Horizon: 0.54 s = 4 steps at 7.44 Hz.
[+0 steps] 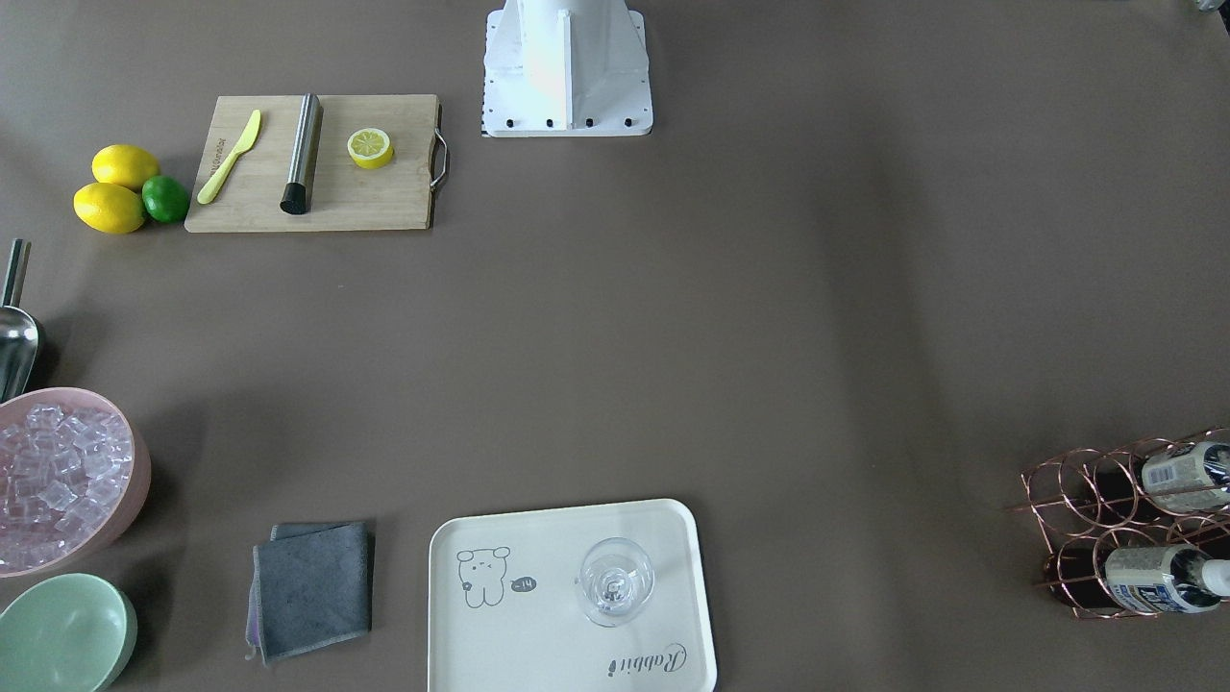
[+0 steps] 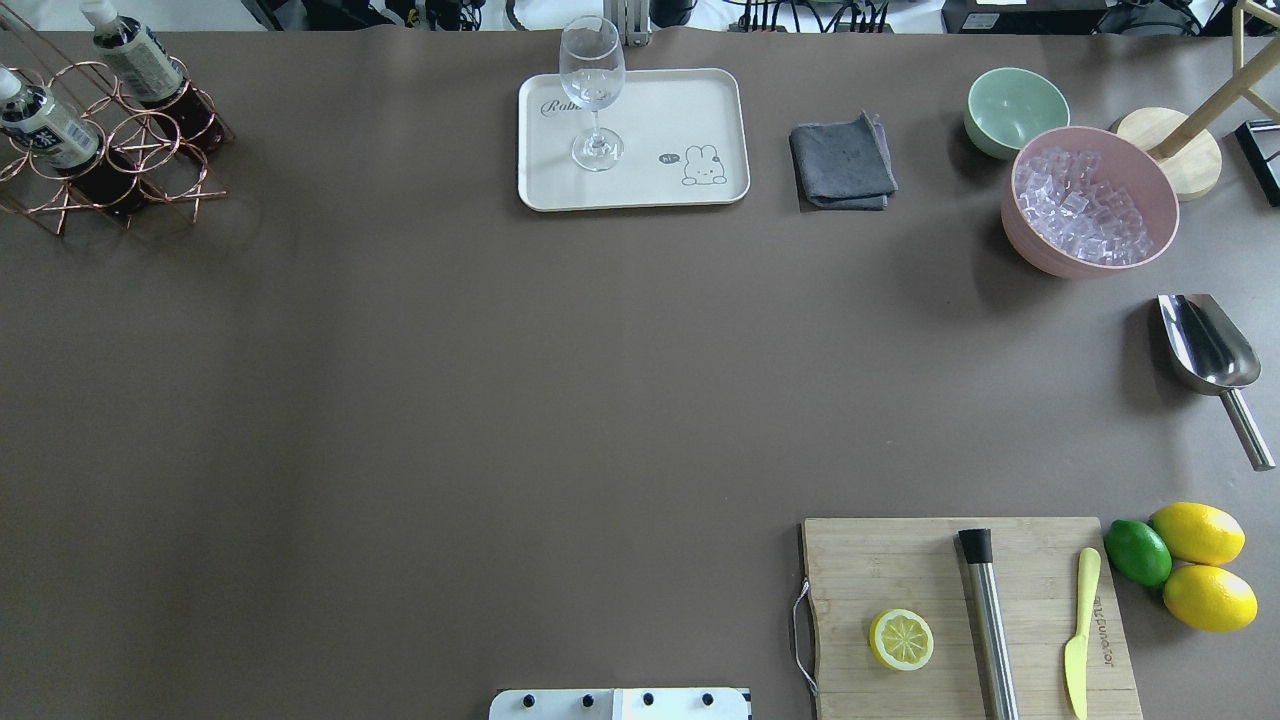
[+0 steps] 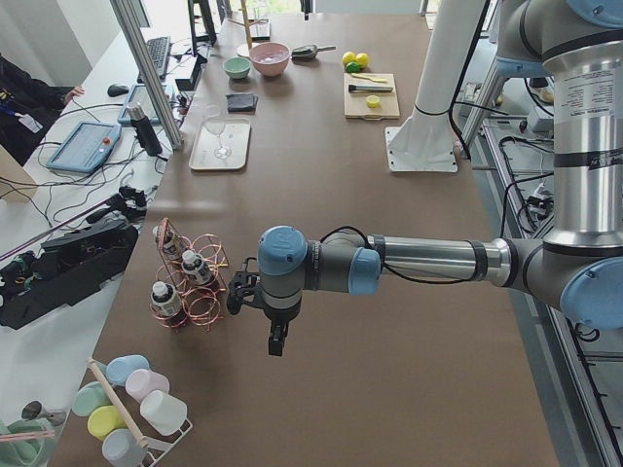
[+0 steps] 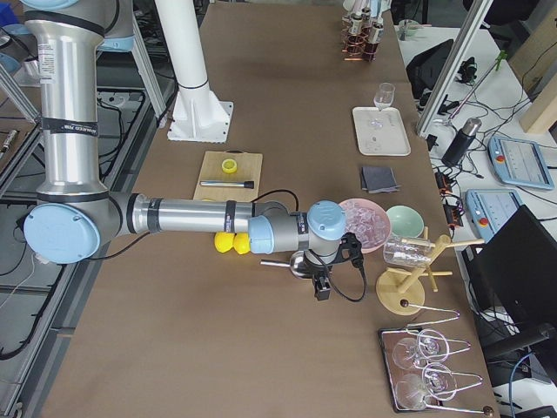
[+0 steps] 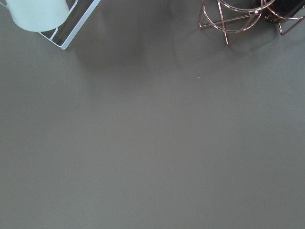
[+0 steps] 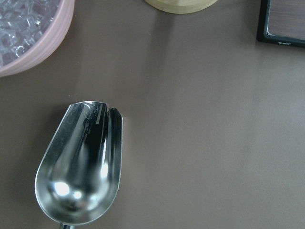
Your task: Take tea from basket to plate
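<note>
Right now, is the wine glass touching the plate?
Touching. The overhead view shows the glass standing upright with its round foot resting on the plate, at the end with the Rabbit script.

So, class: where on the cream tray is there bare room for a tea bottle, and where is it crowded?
Free: on the cream rectangular tray, the strip between the clear stemmed glass and the rabbit drawing, plus the far corner beyond it. Crowded: the glass's end.
</note>
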### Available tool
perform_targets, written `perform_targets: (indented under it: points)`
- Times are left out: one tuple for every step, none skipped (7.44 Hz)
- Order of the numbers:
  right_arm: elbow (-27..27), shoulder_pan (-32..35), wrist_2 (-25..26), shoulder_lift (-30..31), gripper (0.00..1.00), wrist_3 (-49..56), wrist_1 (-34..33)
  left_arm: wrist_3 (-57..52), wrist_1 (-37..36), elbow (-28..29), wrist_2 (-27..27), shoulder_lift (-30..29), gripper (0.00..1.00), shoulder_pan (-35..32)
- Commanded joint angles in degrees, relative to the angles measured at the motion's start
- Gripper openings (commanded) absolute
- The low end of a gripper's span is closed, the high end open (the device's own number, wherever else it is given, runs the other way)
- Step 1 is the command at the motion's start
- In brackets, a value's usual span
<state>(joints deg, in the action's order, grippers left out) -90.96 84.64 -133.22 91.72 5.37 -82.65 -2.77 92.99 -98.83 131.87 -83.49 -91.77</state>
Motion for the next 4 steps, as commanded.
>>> perform_targets:
  points:
    - [0.08,0.0,0.06,0.04,1.0,0.08,0.04,-0.3,0.08,-0.05,0.14,-1.32,0.98,-0.26]
    - [0.17,0.0,0.06,-0.05,1.0,0.08,0.04,-0.3,-0.18,0.13,0.14,-1.5,0.98,-0.17]
    - [0.17,0.0,0.06,-0.05,1.0,0.08,0.04,-0.3,-0.44,-0.3,0.14,-1.33,0.98,-0.26]
    - [-0.18,0.0,-0.03,-0.05,1.0,-0.01,0.04,-0.3,-0.53,0.04,0.14,-1.76,0.98,-0.26]
